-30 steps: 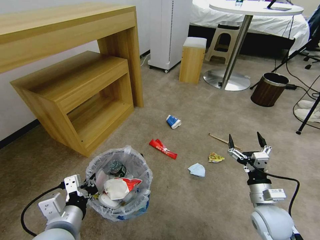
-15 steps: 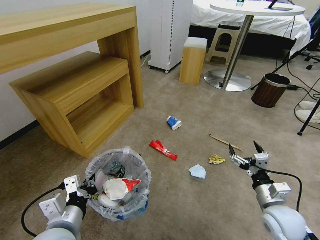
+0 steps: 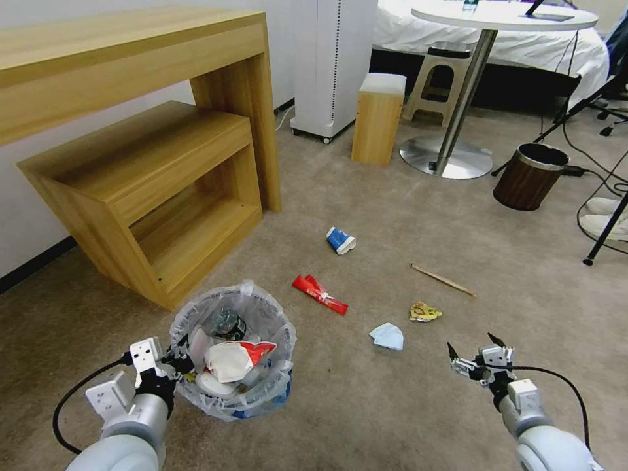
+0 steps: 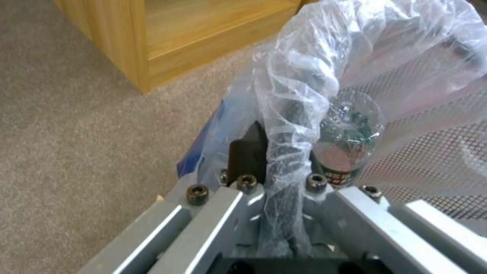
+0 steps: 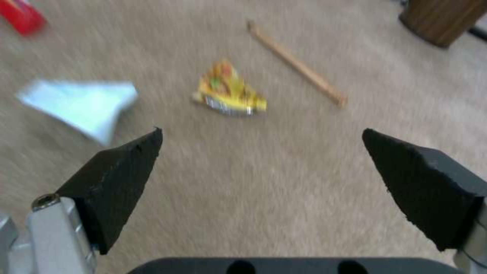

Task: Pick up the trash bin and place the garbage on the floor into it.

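Wooden table (image 3: 131,59): by the wall.
Brown bin (image 3: 528,176): near the round white table (image 3: 504,16).
Small stool (image 3: 378,118): beside it.

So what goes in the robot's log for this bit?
left end effector: shut on bin rim | right end effector: open over floor, near yellow wrapper

Litter spread over the carpet, right of the bin

The bag-lined round trash bin (image 3: 232,366) stands before the wooden shelf unit (image 3: 140,190); the flat red wrapper (image 3: 319,293), folded pale tissue (image 3: 386,335), crumpled yellow wrapper (image 3: 424,311) and thin wooden stick (image 3: 443,280) lie to its right.
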Motion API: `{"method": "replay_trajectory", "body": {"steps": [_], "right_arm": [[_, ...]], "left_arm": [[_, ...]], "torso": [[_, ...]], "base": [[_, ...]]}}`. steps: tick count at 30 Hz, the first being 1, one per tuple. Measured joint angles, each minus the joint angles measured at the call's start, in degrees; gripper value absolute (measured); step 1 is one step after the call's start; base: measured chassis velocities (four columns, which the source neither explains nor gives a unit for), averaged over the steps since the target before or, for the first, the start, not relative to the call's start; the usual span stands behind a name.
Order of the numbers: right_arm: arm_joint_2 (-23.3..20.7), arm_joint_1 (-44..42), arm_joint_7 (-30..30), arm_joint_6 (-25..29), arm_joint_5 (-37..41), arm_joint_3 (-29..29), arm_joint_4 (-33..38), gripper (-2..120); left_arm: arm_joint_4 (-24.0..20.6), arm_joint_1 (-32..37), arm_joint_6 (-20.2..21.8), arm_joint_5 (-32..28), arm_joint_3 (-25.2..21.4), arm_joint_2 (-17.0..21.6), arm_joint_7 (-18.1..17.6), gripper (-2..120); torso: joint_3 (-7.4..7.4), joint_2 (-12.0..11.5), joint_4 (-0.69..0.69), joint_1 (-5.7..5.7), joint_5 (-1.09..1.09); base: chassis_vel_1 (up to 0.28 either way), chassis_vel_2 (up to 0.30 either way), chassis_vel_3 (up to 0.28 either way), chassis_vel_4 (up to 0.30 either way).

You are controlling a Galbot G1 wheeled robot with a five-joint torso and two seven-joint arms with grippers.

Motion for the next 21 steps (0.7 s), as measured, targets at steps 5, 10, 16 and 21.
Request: {"method": "replay_trajectory", "body": {"steps": [5,10,16,21], "right_arm": [[0.2,4.4,0.5,-0.7,-1.0,-4.8,-8.2,100],[2.1,12.8,0.8,0.6,-4.3,-11.5,-21.1,99],[3.0,18.6,-2.8,4.1,-5.9,-16.2,-25.3,96],[2.7,23.5,-4.9,5.9,-7.5,-19.9,-28.6,88]], "left_arm": [[1.1,-1.0,-0.5,0.1,0.4,-0.2,0.3,1],[1.9,-1.3,-0.8,0.1,0.3,-0.7,0.3,1],[2.9,-2.2,-1.1,0.2,0.2,-1.1,0.3,1],[3.9,-3.4,-1.4,0.1,0.3,-1.3,0.2,1]], "torso": [[0.0,0.0,-0.01,0.0,-0.02],[0.0,0.0,0.0,0.0,0.0],[0.0,0.0,0.0,0.0,-0.01],[0.0,0.0,0.01,0.0,-0.01]], "base": [[0.0,0.0,0.0,0.0],[0.0,0.0,0.0,0.0],[0.0,0.0,0.0,0.0],[0.0,0.0,0.0,0.0]]}}
